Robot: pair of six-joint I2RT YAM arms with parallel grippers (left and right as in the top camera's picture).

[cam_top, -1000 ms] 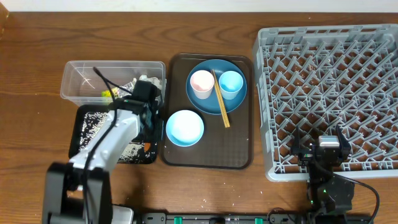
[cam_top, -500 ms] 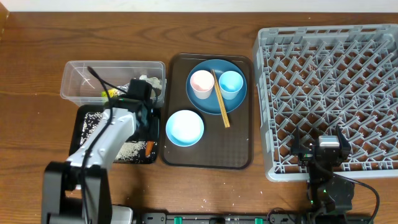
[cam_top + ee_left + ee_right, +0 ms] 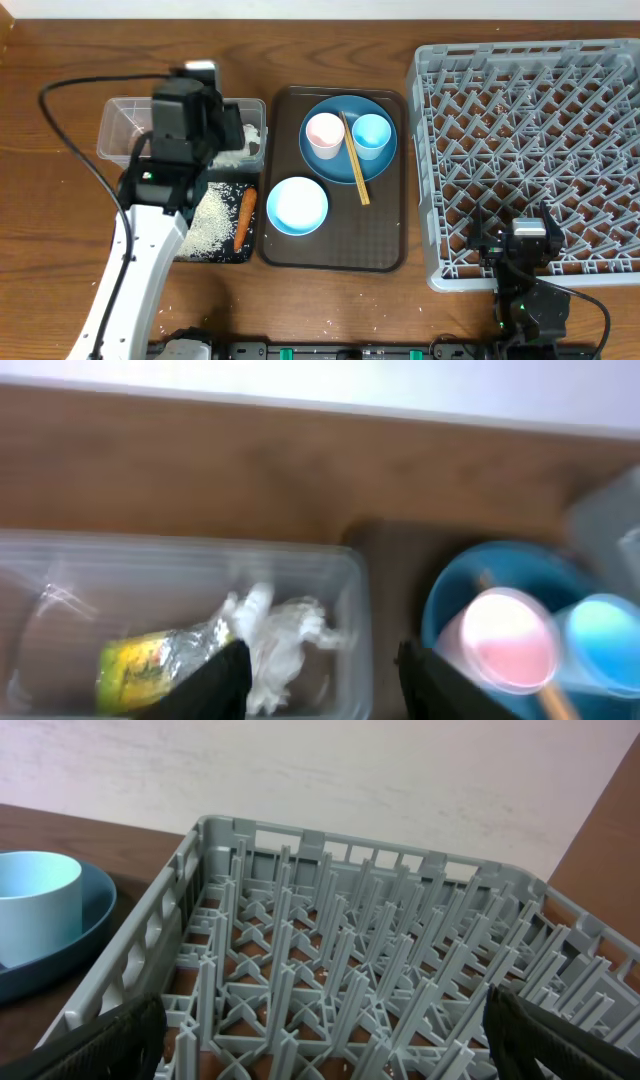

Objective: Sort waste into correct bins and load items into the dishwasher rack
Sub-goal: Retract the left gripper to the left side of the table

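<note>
While my left pincer (image 3: pixel 330 680) hangs open and empty above the clear tub (image 3: pixel 110 130) at the far left of the surface, the crumpled paper (image 3: pixel 285 640) and its yellow-green wrapper (image 3: pixel 150 660) lie in that tub below my fingers. Just near of the tub, the black tray (image 3: pixel 220 257) holds the rice (image 3: pixel 212 215) and the carrot (image 3: pixel 243 218), which lies along the tray's right edge, far to near. The waste looks sorted to me.

What remains, I judge, is loading. The dishes sit to the right of my left pincer, on the brown serving tray (image 3: pixel 335 250). The pale blue bowl (image 3: pixel 297 205) is at its near left. The blue plate (image 3: pixel 330 168) at the far end carries the white-pink cup (image 3: pixel 324 133), the light blue cup (image 3: pixel 371 133) and the chopsticks (image 3: pixel 355 165) between them. The chopsticks' long axis runs far to near, leaning slightly right.

My left arm is nearer the bowl. Farther right stands the rack (image 3: pixel 520 100), nothing loaded in it, and my right pincer (image 3: pixel 325 1040) waits wide open at its near edge.
</note>
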